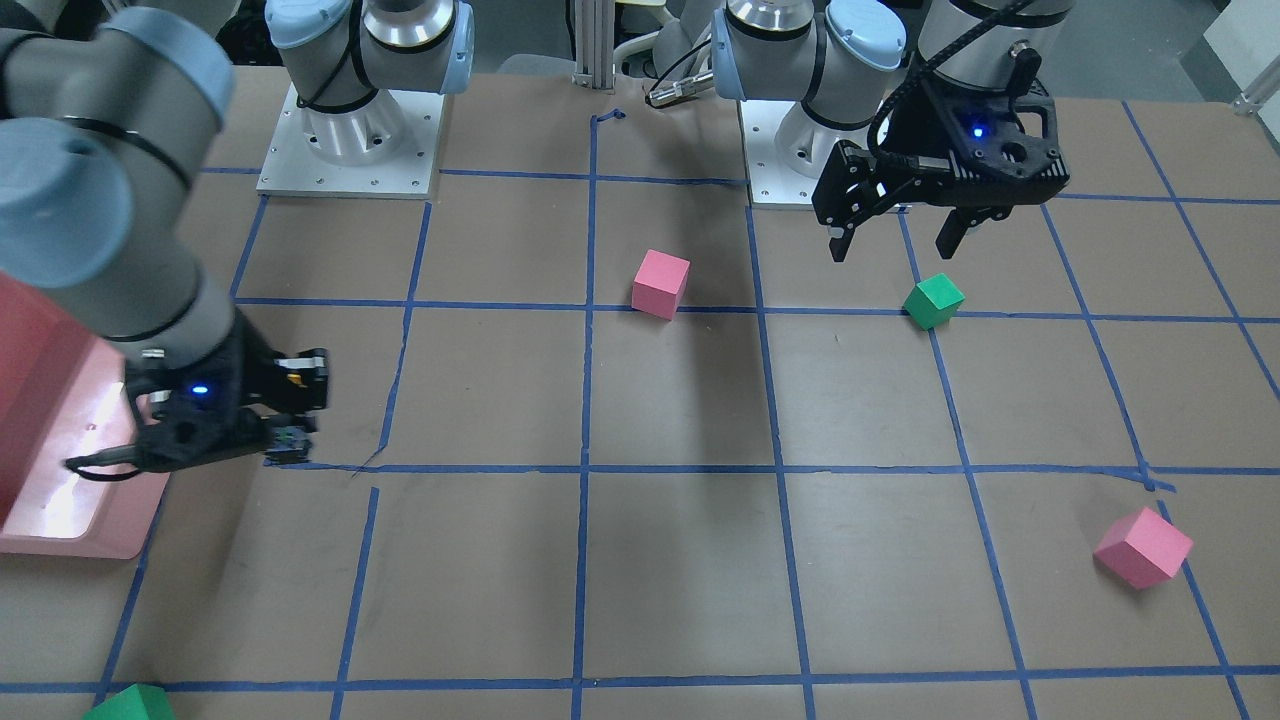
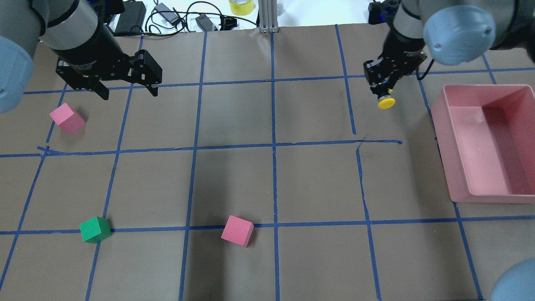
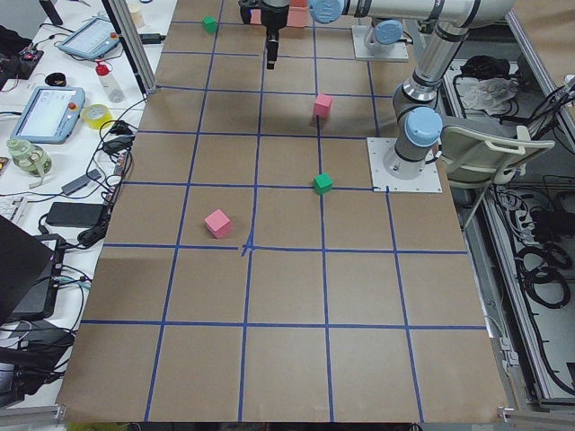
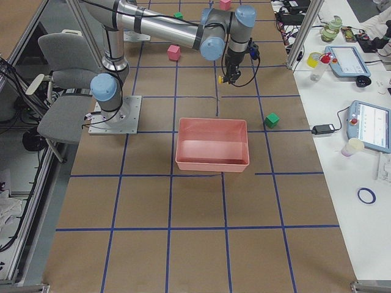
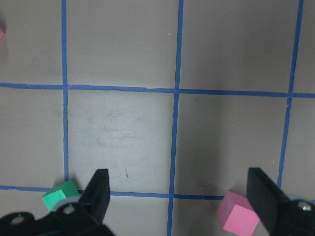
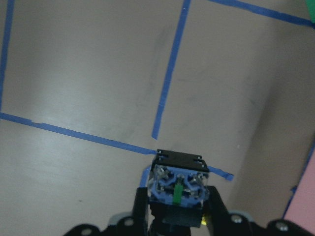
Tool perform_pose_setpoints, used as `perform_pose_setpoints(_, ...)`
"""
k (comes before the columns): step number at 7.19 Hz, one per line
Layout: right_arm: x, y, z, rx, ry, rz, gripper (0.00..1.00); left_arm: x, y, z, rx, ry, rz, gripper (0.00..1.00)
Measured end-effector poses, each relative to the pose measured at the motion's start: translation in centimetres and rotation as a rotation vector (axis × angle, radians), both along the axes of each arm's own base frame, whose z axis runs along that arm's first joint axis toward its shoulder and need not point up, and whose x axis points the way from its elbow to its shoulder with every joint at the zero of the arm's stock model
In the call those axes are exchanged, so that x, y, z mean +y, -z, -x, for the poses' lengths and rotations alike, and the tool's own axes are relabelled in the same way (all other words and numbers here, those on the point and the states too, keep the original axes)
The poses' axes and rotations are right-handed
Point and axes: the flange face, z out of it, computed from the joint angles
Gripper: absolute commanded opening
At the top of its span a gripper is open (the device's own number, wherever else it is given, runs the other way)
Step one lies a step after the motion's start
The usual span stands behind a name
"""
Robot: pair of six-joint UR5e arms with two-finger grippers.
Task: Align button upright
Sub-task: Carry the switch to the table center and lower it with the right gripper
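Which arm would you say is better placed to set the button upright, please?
The right: its hand is shut on the button. The left hand hangs open and empty far across the table, by a pink cube.

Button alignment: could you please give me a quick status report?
Left gripper open, empty. Right gripper shut on button, cap pointing away from the wrist. Pink bin nearby, apart.

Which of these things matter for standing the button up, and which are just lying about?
Job: button, held in right gripper.
Lying about: far pink cube, near pink cube, near green cube, far green cube, pink bin; left gripper, open.
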Motion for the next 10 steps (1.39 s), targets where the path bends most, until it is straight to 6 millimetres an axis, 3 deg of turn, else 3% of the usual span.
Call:
perform_pose_setpoints(2, 0.7, 4.1, -11.0, -0.017, -0.015, 0.034, 0.0, 0.0, 0.0, 0.0, 0.0, -0.001, 0.001, 1.0)
perform_pose_setpoints(4, 2.4, 7.4, -17.6, -0.049, -0.044, 0.03, 0.0, 0.0, 0.0, 0.0, 0.0, -0.001, 0.001, 1.0)
perform_pose_setpoints(6, 4.3, 10.7, -21.9, -0.051, -0.02, 0.034, 0.0, 0.0, 0.0, 0.0, 0.0, -0.001, 0.001, 1.0)
perform_pose_setpoints(7, 5.3, 12.6, -23.1, -0.045, -0.008, 0.037, 0.0, 0.0, 0.0, -0.1, 0.0, -0.001, 0.001, 1.0)
perform_pose_setpoints(10, 7.1, 16.0, -24.6, -0.041, 0.029, 0.031, 0.0, 0.0, -0.1, -0.1, 0.0, -0.002, 0.002, 1.0)
